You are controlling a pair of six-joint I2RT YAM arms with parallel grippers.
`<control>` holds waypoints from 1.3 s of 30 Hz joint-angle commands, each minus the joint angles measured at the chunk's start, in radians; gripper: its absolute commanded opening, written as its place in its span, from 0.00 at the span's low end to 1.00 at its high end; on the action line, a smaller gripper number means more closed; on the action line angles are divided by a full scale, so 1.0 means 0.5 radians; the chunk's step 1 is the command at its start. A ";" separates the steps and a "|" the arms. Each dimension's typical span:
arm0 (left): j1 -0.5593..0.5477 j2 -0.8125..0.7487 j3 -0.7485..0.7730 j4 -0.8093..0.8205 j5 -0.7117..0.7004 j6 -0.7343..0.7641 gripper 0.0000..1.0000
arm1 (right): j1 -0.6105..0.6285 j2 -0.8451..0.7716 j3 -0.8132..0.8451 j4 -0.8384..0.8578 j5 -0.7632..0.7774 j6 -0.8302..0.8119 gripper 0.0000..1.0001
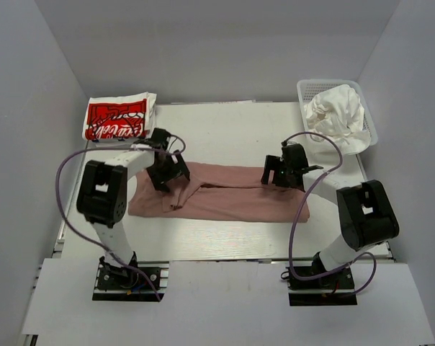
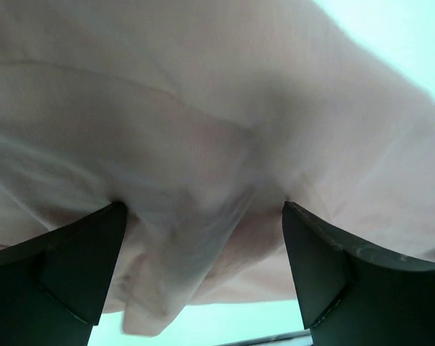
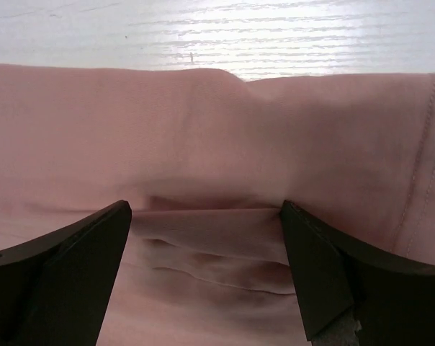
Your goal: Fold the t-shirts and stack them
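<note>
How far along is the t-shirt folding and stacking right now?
Done: the logo tee lies folded at the far left corner. In hand: the pink tee is folded into a long strip mid-table, with the left hand and right hand open over it, one toward each end. Left: finishing and stacking it, then the crumpled white tees in the basket.

Bright, even light falls from above in the top view, where the dusty-pink t-shirt throws only a faint, soft shadow along its near edge and everything is sharp. In the left wrist view the dusty-pink t-shirt is close, blurred and out of focus, and the table beyond it is washed out to pale green. In the right wrist view its folds are clearer, and streaked glare lies on the table past its far edge.
</note>
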 commanded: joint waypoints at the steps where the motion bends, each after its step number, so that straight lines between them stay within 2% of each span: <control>1: -0.009 0.457 0.300 0.097 -0.185 0.090 1.00 | 0.012 -0.026 -0.225 -0.165 0.004 0.121 0.90; 2: -0.027 0.552 0.578 0.055 -0.166 0.109 1.00 | 0.018 -0.135 -0.268 -0.180 -0.042 0.130 0.90; 4: -0.049 0.879 0.892 0.030 -0.166 0.127 1.00 | 0.104 -0.279 -0.385 -0.244 -0.180 0.167 0.90; 5: -0.080 0.999 1.198 0.030 -0.148 0.170 1.00 | 0.126 -0.390 -0.480 -0.296 -0.217 0.182 0.90; 7: -0.120 1.287 1.628 0.012 0.008 0.198 1.00 | 0.288 -0.568 -0.529 -0.361 -0.330 0.195 0.90; 8: -0.156 1.626 2.162 -0.050 0.063 0.198 1.00 | 0.340 -0.663 -0.551 -0.404 -0.349 0.210 0.90; 9: -0.196 1.796 2.440 -0.147 0.137 0.198 1.00 | 0.517 -0.737 -0.551 -0.499 -0.379 0.207 0.90; 11: -0.221 2.024 2.819 -0.051 0.272 0.165 1.00 | 0.717 -0.780 -0.530 -0.551 -0.493 0.179 0.90; 13: -0.221 1.968 2.595 0.503 0.447 -0.006 1.00 | 0.886 -0.793 -0.545 -0.619 -0.603 0.127 0.90; 14: -0.221 1.906 2.308 0.693 0.447 -0.077 1.00 | 0.996 -0.784 -0.560 -0.571 -0.640 0.087 0.90; 15: -0.221 1.869 2.235 0.947 0.447 -0.139 1.00 | 1.103 -0.723 -0.606 -0.512 -0.704 0.087 0.90; 19: -0.264 2.110 2.749 0.861 0.368 -0.231 1.00 | 1.417 -0.526 -0.542 -0.585 -0.687 0.026 0.90; 23: -0.264 1.989 2.440 1.179 0.230 -0.314 1.00 | 1.573 -0.563 -0.450 -0.570 -0.561 -0.029 0.90; 28: -0.264 1.988 2.560 1.275 0.386 -0.363 1.00 | 1.696 -0.642 -0.321 -0.567 -0.331 -0.032 0.90; 31: -0.282 1.845 2.560 1.297 0.386 -0.363 1.00 | 1.733 -0.740 -0.254 -0.607 -0.196 -0.042 0.90; 34: -0.282 1.740 2.578 1.297 0.386 -0.327 1.00 | 1.788 -0.839 -0.235 -0.625 -0.186 -0.078 0.90; 39: -0.282 1.434 2.560 1.263 0.407 -0.211 1.00 | 1.813 -1.197 -0.275 -0.521 -0.107 -0.097 0.90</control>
